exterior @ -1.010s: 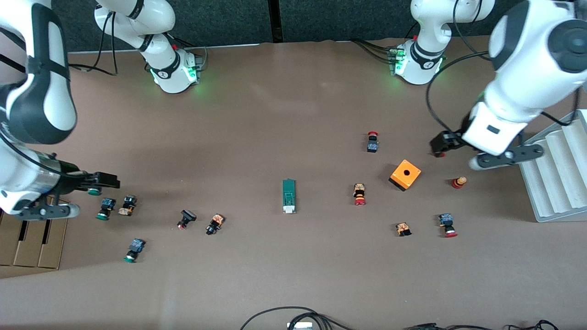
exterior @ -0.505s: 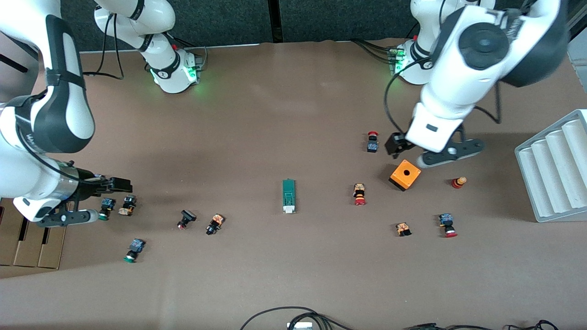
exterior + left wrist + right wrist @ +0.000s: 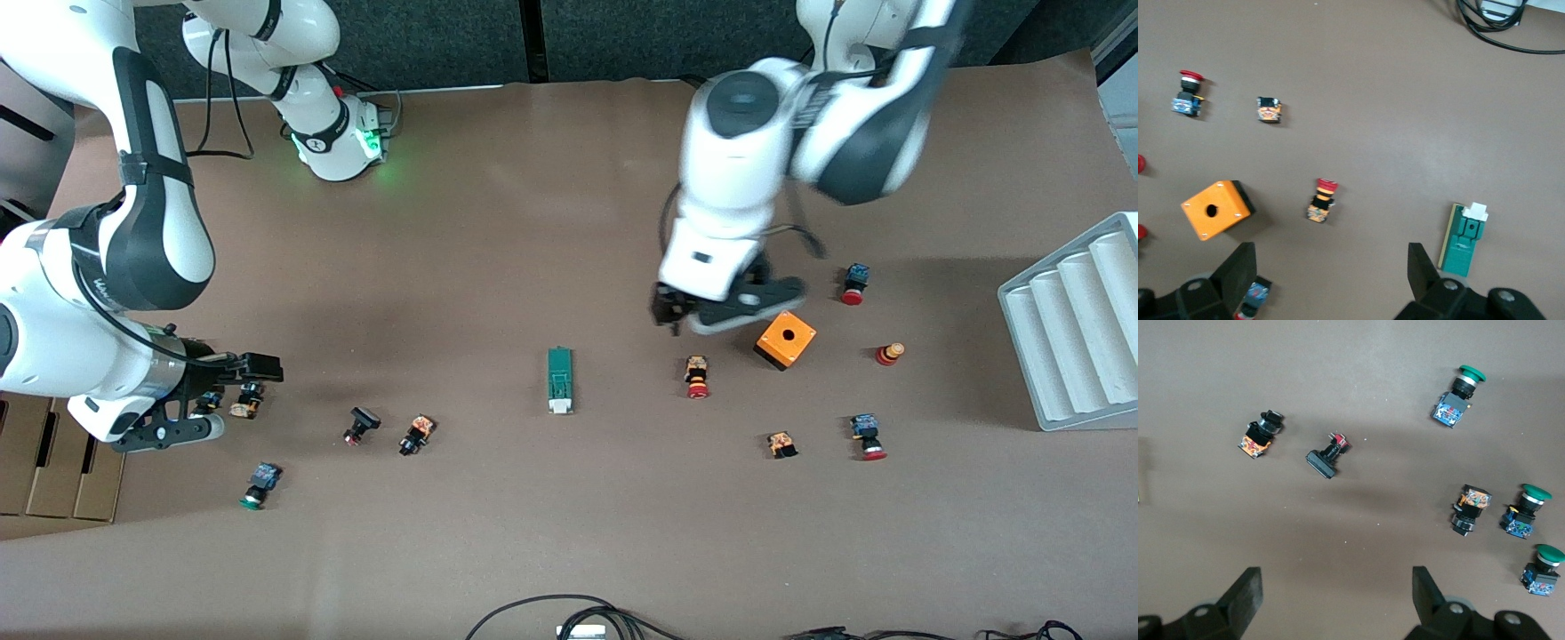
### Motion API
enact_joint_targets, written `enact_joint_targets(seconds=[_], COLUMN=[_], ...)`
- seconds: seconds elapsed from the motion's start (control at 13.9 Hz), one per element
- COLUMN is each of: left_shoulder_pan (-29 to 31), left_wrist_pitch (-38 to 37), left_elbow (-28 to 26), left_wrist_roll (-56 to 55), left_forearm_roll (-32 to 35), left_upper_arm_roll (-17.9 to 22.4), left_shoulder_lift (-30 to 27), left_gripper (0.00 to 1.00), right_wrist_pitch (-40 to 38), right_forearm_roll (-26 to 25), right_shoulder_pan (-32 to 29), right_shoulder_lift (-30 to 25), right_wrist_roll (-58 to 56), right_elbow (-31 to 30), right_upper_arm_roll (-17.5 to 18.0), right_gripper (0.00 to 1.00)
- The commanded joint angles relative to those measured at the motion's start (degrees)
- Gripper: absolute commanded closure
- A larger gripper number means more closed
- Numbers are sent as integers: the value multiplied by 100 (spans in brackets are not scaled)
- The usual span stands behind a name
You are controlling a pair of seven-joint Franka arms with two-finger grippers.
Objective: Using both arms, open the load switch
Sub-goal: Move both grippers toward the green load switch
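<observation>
With both grippers open, bring the left gripper (image 3: 673, 317) from beside the orange cube box (image 3: 786, 339) and the right gripper (image 3: 258, 366) from above the green-capped push buttons (image 3: 1528, 511) to opposite ends of the narrow dark-green load switch (image 3: 560, 380) lying mid-table.

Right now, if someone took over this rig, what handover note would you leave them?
Left gripper: open, empty, over bare table beside the orange box.
Right gripper: open, empty, over the green-capped push buttons at the right arm's end of the table.
Load switch: flat mid-table, white end toward the front camera, untouched.
Done: nothing gripped.
Left: bring both grippers to the switch, hold the green body, slide it open.
</observation>
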Motion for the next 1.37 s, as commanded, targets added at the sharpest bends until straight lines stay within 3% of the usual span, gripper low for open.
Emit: enact_joint_targets(seconds=[0.0,0.43,0.79,1.15,1.3], left_shoulder_pan=[-508,-1615,-2100,-2381,-2399], left_wrist_pitch=[392,798,886,790,711], left_elbow=[62,71,89,98,71], left_wrist_roll=[-900,-3571,-6121,-6607,-6792], left_forearm_roll=[656,2930,4893,6983,7250], left_upper_arm_roll=[54,54,54,62,62], left_shoulder_lift=[408,1471,2298,3150,3283], left_gripper=[0,0,0,0,0], right_wrist_pitch=[27,115,317,326,448], right_forearm_roll=[180,364,347,408,452], right_shoulder_pan=[8,8,157,157,175], right_shoulder_lift=[30,135,180,206,224], right_wrist_roll=[-79,-832,-896,-940,-931], right_elbow=[86,68,69,86,86], right_upper_arm_roll=[-27,-36,-27,25,209], right_gripper=[0,0,0,0,0])
